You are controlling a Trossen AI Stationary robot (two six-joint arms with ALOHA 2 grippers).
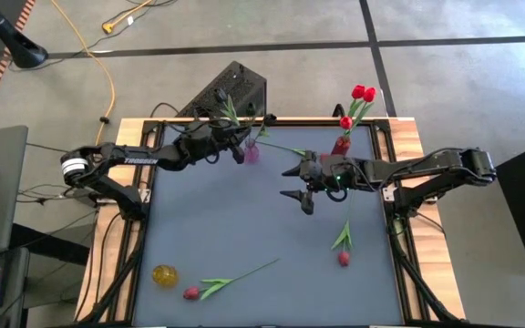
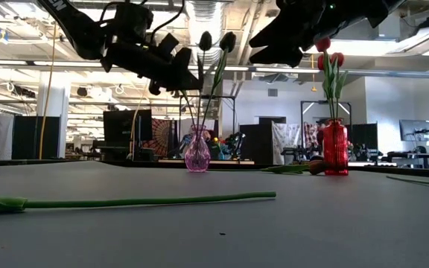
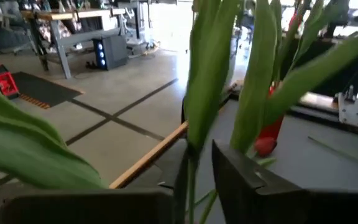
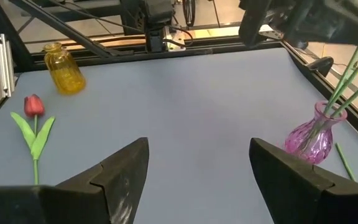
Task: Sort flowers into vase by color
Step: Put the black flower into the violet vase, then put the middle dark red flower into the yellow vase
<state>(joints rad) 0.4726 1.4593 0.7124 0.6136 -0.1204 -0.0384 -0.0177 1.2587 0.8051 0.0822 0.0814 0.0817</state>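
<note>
1. Flowers: two dark-headed tulips (image 2: 216,41) stand in the pink vase (image 2: 197,152) directly under the left gripper (image 1: 236,148), at the table's (image 1: 244,228) far edge.
2. The left gripper hovers above that vase with stems between its fingers (image 3: 260,186); whether it grips them I cannot tell.
3. Red tulips (image 1: 361,98) stand in the red vase (image 2: 335,149), just beyond the right gripper (image 1: 297,182).
4. The right gripper hangs mid-table, jaws wide, holding nothing.
5. One red tulip (image 1: 344,246) lies just nearside of the right gripper.
6. Another tulip (image 1: 217,285) lies well away from both grippers, beside the yellow vase (image 1: 164,274) at the near-left corner.
</note>
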